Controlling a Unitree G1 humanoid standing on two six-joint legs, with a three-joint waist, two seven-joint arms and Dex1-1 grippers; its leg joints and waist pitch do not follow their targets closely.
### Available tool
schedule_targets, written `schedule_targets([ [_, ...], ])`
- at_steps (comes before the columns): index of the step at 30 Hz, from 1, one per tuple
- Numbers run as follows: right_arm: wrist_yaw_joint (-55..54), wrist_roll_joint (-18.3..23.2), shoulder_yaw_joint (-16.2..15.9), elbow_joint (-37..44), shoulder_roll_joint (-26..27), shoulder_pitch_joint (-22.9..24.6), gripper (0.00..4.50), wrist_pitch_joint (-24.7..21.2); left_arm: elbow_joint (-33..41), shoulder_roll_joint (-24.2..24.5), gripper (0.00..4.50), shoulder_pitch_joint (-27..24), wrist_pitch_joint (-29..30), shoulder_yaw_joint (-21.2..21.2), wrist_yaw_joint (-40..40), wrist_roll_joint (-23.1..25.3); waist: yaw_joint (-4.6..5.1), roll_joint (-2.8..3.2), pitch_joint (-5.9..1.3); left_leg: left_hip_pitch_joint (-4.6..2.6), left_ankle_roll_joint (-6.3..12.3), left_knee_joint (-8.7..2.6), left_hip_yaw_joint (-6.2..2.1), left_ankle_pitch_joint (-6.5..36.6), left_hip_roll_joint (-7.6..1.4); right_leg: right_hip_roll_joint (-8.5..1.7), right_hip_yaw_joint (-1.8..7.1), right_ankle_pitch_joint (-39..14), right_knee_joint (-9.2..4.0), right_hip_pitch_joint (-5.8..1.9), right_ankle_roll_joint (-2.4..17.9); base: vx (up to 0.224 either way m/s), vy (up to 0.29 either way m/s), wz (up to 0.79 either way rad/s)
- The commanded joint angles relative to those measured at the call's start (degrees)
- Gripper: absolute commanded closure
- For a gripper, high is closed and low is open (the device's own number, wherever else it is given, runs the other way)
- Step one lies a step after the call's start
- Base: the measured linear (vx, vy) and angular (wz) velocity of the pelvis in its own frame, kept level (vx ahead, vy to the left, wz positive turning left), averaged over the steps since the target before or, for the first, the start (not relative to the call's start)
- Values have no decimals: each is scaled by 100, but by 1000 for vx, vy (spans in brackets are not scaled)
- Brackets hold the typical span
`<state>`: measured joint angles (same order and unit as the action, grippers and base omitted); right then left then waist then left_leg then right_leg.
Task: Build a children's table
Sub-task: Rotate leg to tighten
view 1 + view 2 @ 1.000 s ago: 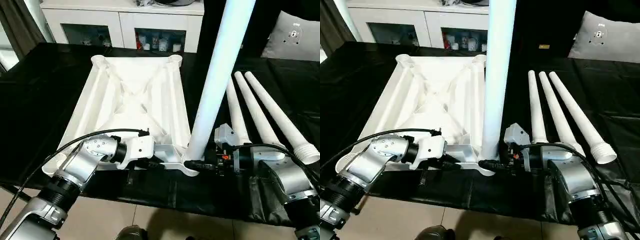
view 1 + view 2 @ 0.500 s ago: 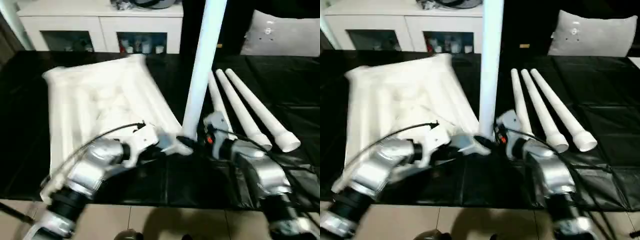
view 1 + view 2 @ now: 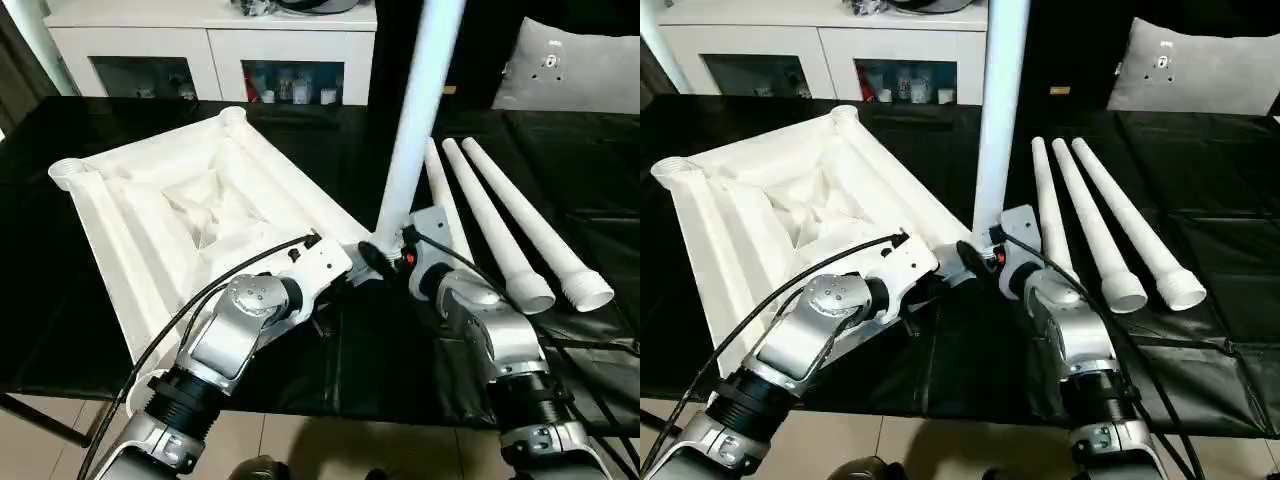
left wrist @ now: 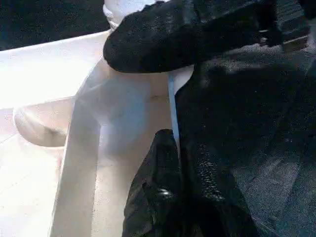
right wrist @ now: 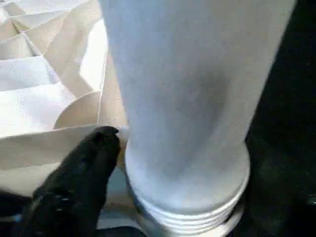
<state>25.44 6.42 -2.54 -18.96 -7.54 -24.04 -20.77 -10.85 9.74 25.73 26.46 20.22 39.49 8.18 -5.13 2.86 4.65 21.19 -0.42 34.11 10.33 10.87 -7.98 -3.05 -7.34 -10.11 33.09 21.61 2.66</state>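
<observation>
From where I stand, the left gripper (image 3: 350, 268) is nearest, its black fingers (image 4: 163, 197) pressed together and pinching the thin rim of the upturned table top (image 3: 180, 210) at its near corner. Right beside it, at three o'clock, the right gripper (image 3: 375, 255) sits at the foot of the upright leg (image 3: 415, 110), one black finger (image 5: 81, 173) against the socket there; how wide its fingers stand I cannot tell. The leg's threaded end (image 5: 190, 217) sits in that corner socket. The ribbed underside stretches off toward ten o'clock on the black table cover (image 3: 330, 350). Three loose legs (image 3: 500, 230) lie side by side toward two o'clock. Beyond, at twelve, stands a white cabinet (image 3: 210, 50).
</observation>
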Motion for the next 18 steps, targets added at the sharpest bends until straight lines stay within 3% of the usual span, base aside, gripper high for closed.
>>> schedule_targets([
  [1, 306, 91, -144, 233, -126, 241, 25, -36, 171, 128, 450, 147, -238, 133, 181, 67, 1, -8, -318, -76, 326, -430, -326, 1283, -630, -784, 495, -1902, -511, -233, 605, 0, 0, 0],
  [3, 432, 124, -143, 404, -237, 333, 13, -17, 132, 250, 450, 154, -322, 155, 283, 67, -4, -8, -320, -84, 342, -434, -322, 1293, -636, -781, 502, -1892, -513, -220, 579, 0, 0, 0],
  [4, 490, 137, -137, 482, -291, 379, 6, -8, 113, 327, 450, 158, -391, 183, 341, 66, -8, 29, -327, -67, 347, -444, -340, 1281, -649, -779, 495, -1802, -493, -235, 588, 0, 0, 0],
  [9, 851, 238, -115, 798, -574, 565, 6, 43, 31, 533, 450, 194, -577, 220, 533, 30, -3, 1, -312, -64, 355, -441, -331, 1368, -636, -793, 495, -1921, -512, -234, 626, 0, 0, 0],
  [10, 956, 328, -15, 952, -694, 648, 6, 48, -40, 594, 450, 229, -644, 193, 571, 30, 1, -33, -310, -63, 367, -445, -328, 1342, -645, -791, 498, -1925, -518, -228, 611, 0, 0, 0],
  [12, 1031, 411, 93, 1097, -815, 717, 6, 10, -132, 642, 450, 277, -725, 167, 591, 37, -21, -14, -329, -64, 398, -434, -326, 1246, -650, -788, 501, -1804, -494, -227, 608, 0, 0, 0],
  [14, 1137, 614, 298, 1408, -976, 845, 6, -173, -303, 680, 450, 359, -865, 127, 611, 25, -11, -39, -323, -52, 456, -432, -320, 1178, -644, -785, 502, -1728, -491, -227, 623, 0, 0, 0],
  [18, 1183, 850, 478, 2053, -1096, 1153, 6, -543, -535, 591, 450, 454, -1050, 106, 525, -6, -4, -42, -305, -50, 474, -431, -318, 1234, -619, -793, 485, -2047, -535, -227, 567, 0, 0, 0],
])
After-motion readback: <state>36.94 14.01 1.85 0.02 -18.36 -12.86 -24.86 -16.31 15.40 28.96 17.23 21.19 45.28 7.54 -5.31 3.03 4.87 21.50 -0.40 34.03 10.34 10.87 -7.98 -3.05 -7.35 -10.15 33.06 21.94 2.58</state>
